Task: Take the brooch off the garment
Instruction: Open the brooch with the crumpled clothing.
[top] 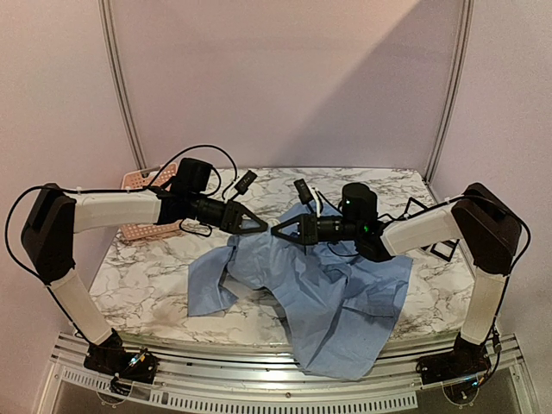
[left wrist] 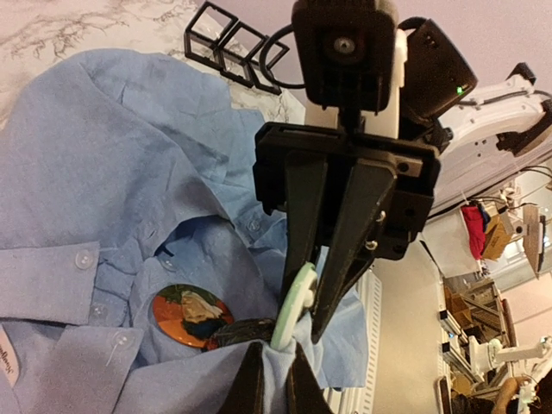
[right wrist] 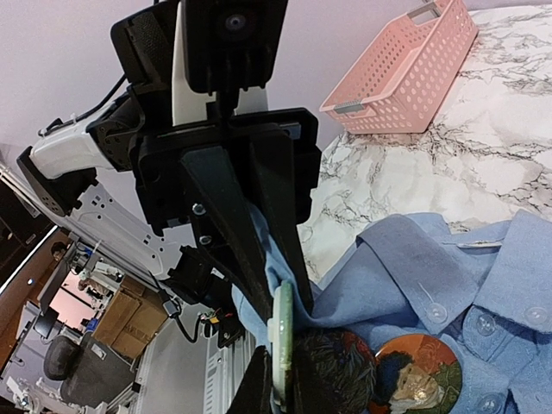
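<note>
The light blue shirt (top: 336,293) lies crumpled on the marble table, with one fold lifted between the two grippers. My left gripper (top: 259,224) is shut on that fold of shirt cloth (left wrist: 274,345). My right gripper (top: 278,231) faces it tip to tip and is shut on the edge of a pale green round brooch (left wrist: 297,302), which also shows in the right wrist view (right wrist: 280,341). The brooch still touches the cloth. A round orange painted brooch (left wrist: 190,316) and a dark one (right wrist: 336,371) sit on the shirt just beside them.
A pink plastic basket (top: 142,185) stands at the table's back left, and it also shows in the right wrist view (right wrist: 405,69). Black wire frames (top: 444,246) stand at the right, past the shirt. The shirt's hem hangs over the near table edge (top: 259,345).
</note>
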You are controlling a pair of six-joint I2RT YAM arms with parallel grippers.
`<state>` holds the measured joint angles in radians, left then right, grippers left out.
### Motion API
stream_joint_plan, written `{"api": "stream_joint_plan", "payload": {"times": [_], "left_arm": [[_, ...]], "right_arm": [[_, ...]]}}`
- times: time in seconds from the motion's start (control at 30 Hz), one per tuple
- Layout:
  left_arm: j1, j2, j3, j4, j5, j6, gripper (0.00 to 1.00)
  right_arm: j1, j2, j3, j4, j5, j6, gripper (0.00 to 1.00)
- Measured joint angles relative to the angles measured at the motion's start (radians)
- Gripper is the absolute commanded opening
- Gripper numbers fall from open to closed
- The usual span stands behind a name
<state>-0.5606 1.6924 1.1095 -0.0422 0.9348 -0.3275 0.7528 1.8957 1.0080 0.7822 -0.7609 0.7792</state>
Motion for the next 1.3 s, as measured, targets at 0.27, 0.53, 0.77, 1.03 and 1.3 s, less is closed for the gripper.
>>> {"api": "stream_joint_plan", "payload": {"times": [0.27, 0.53, 0.77, 1.03, 1.3], "left_arm": [[0.005, 0.000, 0.000, -0.001, -0.003, 0.001, 0.00], [0.018, 0.000, -0.005, -0.003, -0.021, 0.000, 0.00], [0.019, 0.000, -0.011, -0.023, -0.041, -0.001, 0.00], [0.021, 0.000, -0.012, -0.031, -0.058, -0.006, 0.00], [0.023, 0.000, -0.014, -0.043, -0.074, -0.011, 0.00]], "right_arm": [[0.000, 0.010, 0.014, -0.005, 0.000, 0.036, 0.00], [0.000, 0.035, 0.062, -0.061, 0.008, 0.085, 0.00], [-0.002, 0.059, 0.070, -0.064, 0.008, 0.142, 0.00], [-0.009, 0.081, 0.080, -0.053, -0.003, 0.205, 0.00], [-0.016, 0.118, 0.103, -0.033, -0.039, 0.252, 0.00]]}}
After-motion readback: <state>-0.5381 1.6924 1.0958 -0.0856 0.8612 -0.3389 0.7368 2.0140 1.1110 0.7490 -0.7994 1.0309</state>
